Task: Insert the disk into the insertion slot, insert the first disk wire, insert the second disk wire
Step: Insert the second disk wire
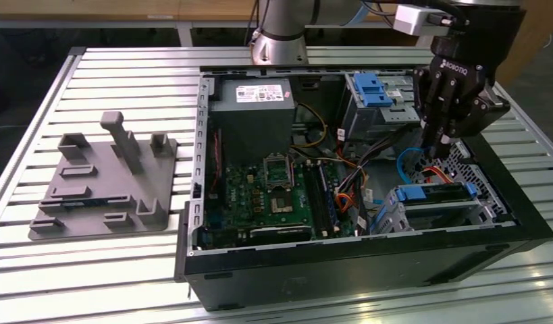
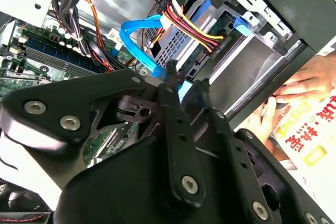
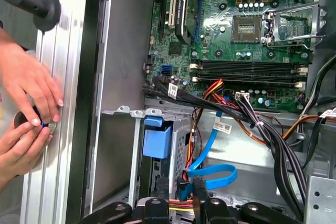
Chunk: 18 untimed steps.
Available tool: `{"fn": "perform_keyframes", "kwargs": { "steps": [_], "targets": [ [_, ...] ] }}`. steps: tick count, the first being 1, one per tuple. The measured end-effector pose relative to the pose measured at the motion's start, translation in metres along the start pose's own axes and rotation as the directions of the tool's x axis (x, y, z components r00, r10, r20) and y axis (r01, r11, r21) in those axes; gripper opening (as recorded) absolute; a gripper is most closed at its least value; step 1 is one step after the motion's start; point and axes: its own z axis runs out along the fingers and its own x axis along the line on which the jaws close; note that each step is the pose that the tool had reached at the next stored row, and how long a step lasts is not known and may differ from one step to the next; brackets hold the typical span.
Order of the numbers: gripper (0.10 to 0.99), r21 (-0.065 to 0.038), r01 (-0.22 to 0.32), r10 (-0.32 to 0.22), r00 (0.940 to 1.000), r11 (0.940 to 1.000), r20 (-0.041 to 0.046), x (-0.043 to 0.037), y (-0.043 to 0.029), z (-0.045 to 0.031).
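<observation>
Second disk wire (image 2: 137, 31): thin flat blue cable, looped just behind the seated disk's rear; it looks light and limp, best taken at its stiff dark plug.
First disk wire (image 2: 190, 23): red and orange bundle, apparently plugged into the disk's back.
Insertion slot (image 1: 443, 202): grey cage in the case's corner, the disk inside it.
Gripper (image 2: 187, 83): jaws poised over the cables, narrowly parted; whether they pinch the blue plug cannot be told.
Desk (image 1: 114, 270): slatted metal; a person's hands (image 3: 26, 114) beside the case.
</observation>
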Motion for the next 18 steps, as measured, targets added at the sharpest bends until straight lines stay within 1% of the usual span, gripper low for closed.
{"fn": "perform_keyframes", "kwargs": {
  "steps": [3, 5, 6, 14, 15, 16, 18],
  "targets": [
    [0.318, 0.001, 0.005, -0.005, 1.0, 1.0, -0.0008, -0.0003, 0.0, 0.0004],
    [0.302, 0.002, 0.008, -0.008, 1.0, 1.0, -0.0019, -0.0006, 0.0, 0.0007],
    [0.231, 0.003, 0.009, -0.009, 1.0, 1.0, -0.0025, -0.0007, -0.0001, 0.0008],
    [0.231, 0.004, 0.013, -0.013, 0.9999, 0.9999, -0.0073, -0.002, -0.0002, 0.0037],
    [0.216, 0.004, 0.013, -0.013, 0.9999, 0.9999, -0.0078, -0.0022, -0.0002, 0.0042],
    [0.161, 0.003, 0.013, -0.013, 0.9999, 0.9999, -0.0082, -0.0023, -0.0002, 0.0045],
    [0.161, 0.003, 0.013, -0.013, 0.9999, 0.9999, -0.0089, -0.0024, -0.0002, 0.0047]
  ]
}}
